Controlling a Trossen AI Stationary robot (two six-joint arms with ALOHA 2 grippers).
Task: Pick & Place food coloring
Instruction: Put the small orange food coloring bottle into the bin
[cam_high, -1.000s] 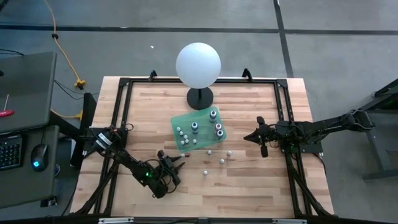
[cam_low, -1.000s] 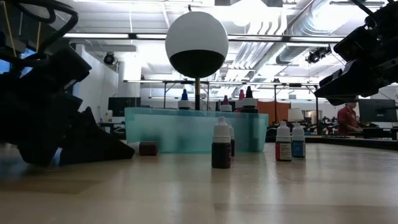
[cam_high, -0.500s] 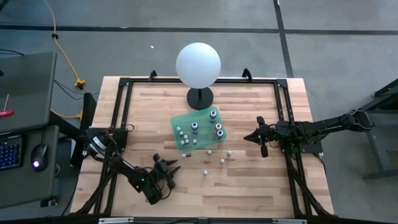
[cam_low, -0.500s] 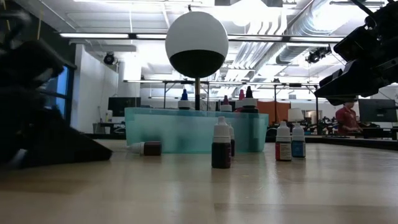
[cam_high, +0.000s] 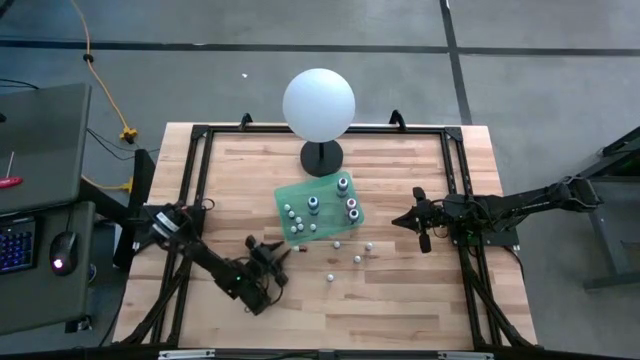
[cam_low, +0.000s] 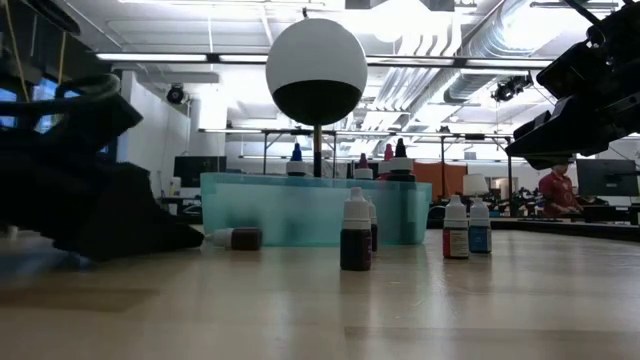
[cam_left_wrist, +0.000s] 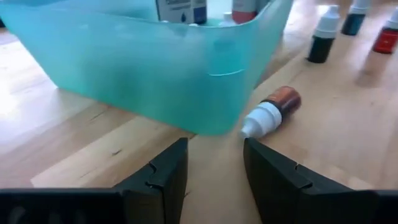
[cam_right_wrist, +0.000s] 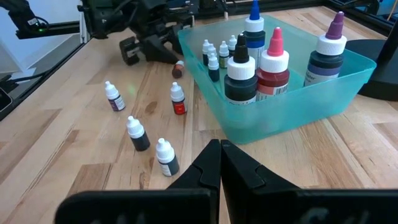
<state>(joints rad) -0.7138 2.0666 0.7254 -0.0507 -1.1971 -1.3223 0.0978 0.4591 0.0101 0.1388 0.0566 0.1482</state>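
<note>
One small food coloring bottle (cam_left_wrist: 273, 111) with a brown body and white cap lies on its side on the table, against the near left corner of the teal bin (cam_left_wrist: 155, 62). My left gripper (cam_left_wrist: 214, 146) stands open just short of it, low over the table; the cap end lies just beyond one fingertip. In the high view my left gripper (cam_high: 272, 253) is left of the bin (cam_high: 300, 198). Several more small bottles (cam_right_wrist: 137, 134) stand upright on the wood near the bin. My right gripper (cam_right_wrist: 221, 149) hangs shut at the table's right side.
The bin holds four taller bottles (cam_right_wrist: 273, 59) and several small ones (cam_right_wrist: 214, 59). A big white sphere (cam_high: 318, 103) on a black stand rises behind the bin. Black frame rails (cam_high: 195, 180) run along the table's edges. Bare wood lies along the near edge.
My left gripper drew back from the lying bottle toward the table's near left, then came forward again toward it, its wrist turning. Its fingers stayed equally apart. The bottle has shifted slightly to the right.
</note>
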